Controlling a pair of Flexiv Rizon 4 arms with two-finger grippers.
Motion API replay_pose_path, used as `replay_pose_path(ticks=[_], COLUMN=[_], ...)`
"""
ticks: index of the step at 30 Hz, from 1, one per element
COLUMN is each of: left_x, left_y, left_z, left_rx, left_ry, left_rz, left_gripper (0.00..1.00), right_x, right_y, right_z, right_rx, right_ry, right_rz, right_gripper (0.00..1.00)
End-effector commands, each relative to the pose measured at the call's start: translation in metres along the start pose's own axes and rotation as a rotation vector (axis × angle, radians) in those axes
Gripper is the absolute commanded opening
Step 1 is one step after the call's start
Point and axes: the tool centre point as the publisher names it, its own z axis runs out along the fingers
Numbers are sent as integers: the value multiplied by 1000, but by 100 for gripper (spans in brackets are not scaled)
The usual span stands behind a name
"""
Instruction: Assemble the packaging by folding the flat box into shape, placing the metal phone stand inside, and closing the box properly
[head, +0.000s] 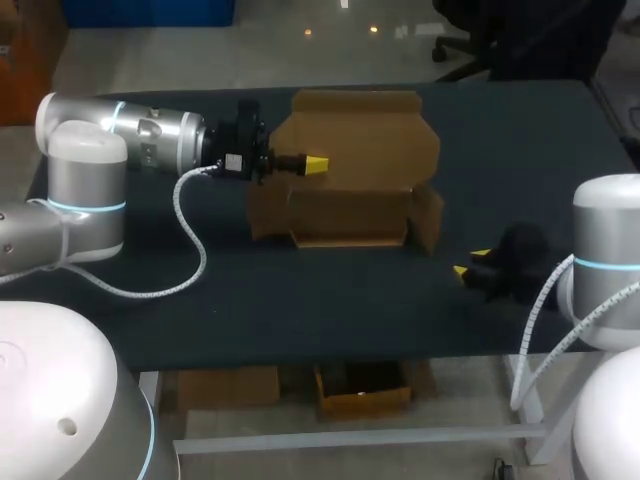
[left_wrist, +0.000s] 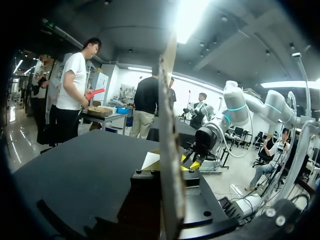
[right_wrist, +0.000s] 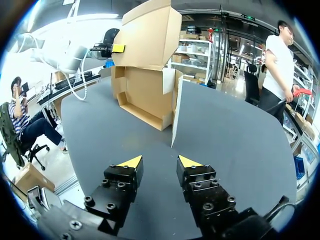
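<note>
Two fingers of the right gripper stood well apart, holding nothing, low over the table at near right. Farther in, mid-table, the half-folded box sat open, its lid upright. The left gripper pinched the lid's left edge.

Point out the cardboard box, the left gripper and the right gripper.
cardboard box (head: 370, 135), head view, middle of the raised lid.
left gripper (head: 316, 163), head view, yellow tips at the lid's edge.
right gripper (right_wrist: 160, 161), right wrist view, gap midway between its yellow tips.
</note>
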Motion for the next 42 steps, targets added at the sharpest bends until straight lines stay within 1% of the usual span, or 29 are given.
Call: replay_pose_path(ticks=[1,12,30,42], left_x=[3,1,2,2], left_y=[5,9,6,6], left_z=[-1,1,-1,-1], left_rx=[0,-6,0,0], left_ry=[-5,-3,-9,-9], left_rz=[0,-11,-4,-4], left_gripper=[0,0,0,0], right_x=[1,2,-1,-11], right_y=[2,2,8,18], right_z=[2,3,8,28], right_rx=[4,4,-6,-38], right_ry=[3,4,3,7], right_rz=[-2,-1,-2,6], right_gripper=[41,42,42,42])
